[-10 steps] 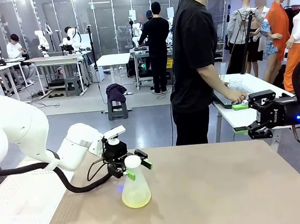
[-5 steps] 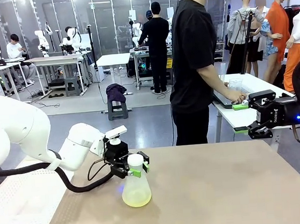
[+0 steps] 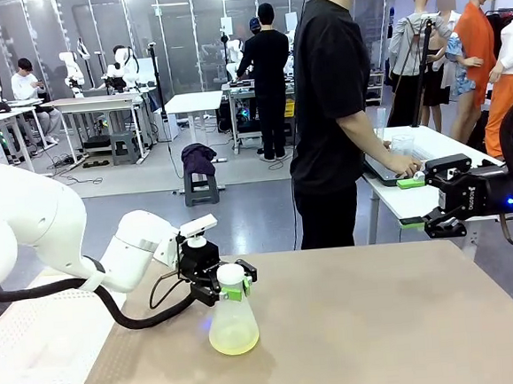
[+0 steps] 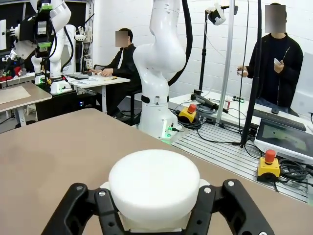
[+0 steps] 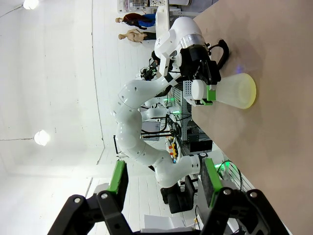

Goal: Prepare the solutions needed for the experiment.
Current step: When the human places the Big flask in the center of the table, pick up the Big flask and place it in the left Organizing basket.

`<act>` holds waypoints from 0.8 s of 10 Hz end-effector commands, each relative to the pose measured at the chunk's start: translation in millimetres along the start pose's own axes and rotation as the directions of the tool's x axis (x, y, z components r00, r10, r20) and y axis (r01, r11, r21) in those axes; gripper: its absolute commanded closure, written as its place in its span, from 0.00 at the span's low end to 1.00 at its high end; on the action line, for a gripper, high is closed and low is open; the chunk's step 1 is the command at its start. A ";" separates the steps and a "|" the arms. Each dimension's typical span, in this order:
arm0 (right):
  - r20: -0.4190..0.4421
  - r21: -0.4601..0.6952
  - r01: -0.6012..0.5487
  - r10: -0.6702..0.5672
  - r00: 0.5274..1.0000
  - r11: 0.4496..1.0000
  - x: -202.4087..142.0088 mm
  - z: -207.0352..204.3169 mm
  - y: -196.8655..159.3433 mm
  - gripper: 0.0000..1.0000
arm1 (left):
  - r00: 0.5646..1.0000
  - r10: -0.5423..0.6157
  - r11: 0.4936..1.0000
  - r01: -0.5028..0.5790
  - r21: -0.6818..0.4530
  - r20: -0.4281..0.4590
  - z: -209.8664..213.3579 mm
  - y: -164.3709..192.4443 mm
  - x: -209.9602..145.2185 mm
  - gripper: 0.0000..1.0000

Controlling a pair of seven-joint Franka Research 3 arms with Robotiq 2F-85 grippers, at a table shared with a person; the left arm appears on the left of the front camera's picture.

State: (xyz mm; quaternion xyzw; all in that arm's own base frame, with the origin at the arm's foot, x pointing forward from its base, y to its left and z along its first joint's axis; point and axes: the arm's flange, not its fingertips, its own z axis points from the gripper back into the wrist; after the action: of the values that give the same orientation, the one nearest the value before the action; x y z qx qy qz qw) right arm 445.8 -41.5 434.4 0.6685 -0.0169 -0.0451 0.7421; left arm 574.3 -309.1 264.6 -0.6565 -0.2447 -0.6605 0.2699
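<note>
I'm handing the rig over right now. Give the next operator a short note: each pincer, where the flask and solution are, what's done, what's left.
Left pincer: shut on the neck of the flask, just under its white cap.
Right pincer: open, holding nothing, raised past the table's right edge.
Flask: upright on the table, left of centre, with a shallow layer of pale yellow solution.
Person: at the far side, hand on the side table.
Done: flask gripped.
Left: cap is on; likely lifting, moving or opening comes next.

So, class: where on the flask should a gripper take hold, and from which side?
At the narrow neck just under the white cap, coming in level from the side. The flask stands upright and its body widens downward, too broad lower down.
</note>
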 end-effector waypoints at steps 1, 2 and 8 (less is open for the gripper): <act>-0.002 0.004 -0.003 0.003 1.000 1.000 -0.3 0.0 1.4 0.24 | 1.000 -0.021 1.000 0.021 -0.012 -0.014 4.3 -0.2 9.1 1.00; -0.002 0.004 -0.003 0.003 1.000 1.000 -0.3 0.0 1.4 0.24 | 0.999 -0.018 1.000 0.018 -0.012 -0.033 4.2 -3.1 17.7 1.00; -0.002 0.004 -0.003 0.003 1.000 1.000 -0.3 0.0 1.4 0.24 | 0.993 -0.089 0.991 0.080 -0.108 -0.081 16.3 -31.5 125.4 1.00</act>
State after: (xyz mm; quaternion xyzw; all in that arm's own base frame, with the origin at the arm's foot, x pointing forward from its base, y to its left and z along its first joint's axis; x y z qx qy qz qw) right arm 445.8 -41.5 434.2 0.6685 -0.0168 -0.0452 0.7421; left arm 571.4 -290.2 364.8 -0.6252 -0.2341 -0.7087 0.2282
